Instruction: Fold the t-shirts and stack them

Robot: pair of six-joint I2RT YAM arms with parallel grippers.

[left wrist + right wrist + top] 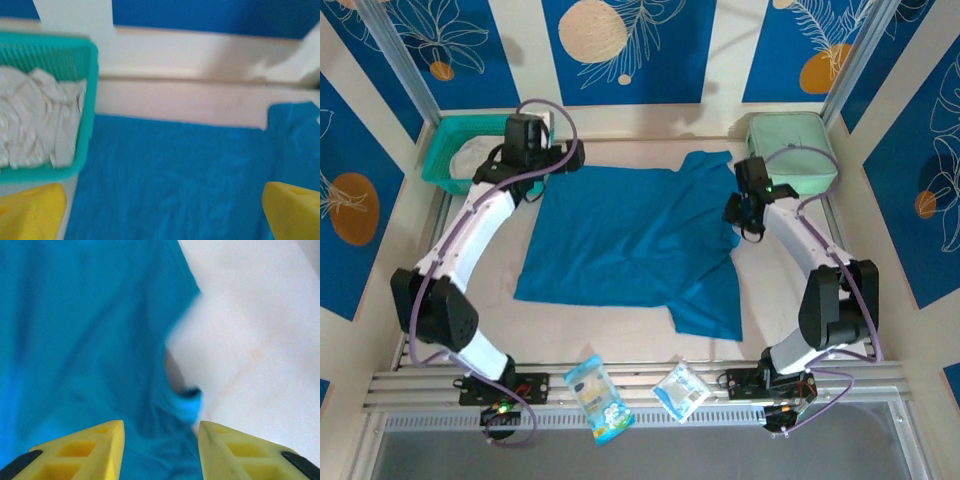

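A teal-blue t-shirt (630, 240) lies spread flat across the middle of the table, one sleeve reaching the near right. My left gripper (577, 156) hovers over its far left corner. In the left wrist view this gripper (165, 215) is wide open above the blue cloth (175, 170), with nothing between its fingers. An off-white t-shirt (35, 120) lies crumpled in the teal basket (440, 168). My right gripper (748, 225) is at the shirt's right edge. Its yellow fingers (90, 450) stand apart, with a blurred fold of blue cloth (150, 405) between and below them.
A mint-green case (792, 150) sits at the far right corner, close behind the right arm. Two small snack packets (598, 398) (680, 390) lie on the front rail. Bare tabletop (260, 340) runs along the shirt's right side. The basket rim (86, 125) touches the shirt's left edge.
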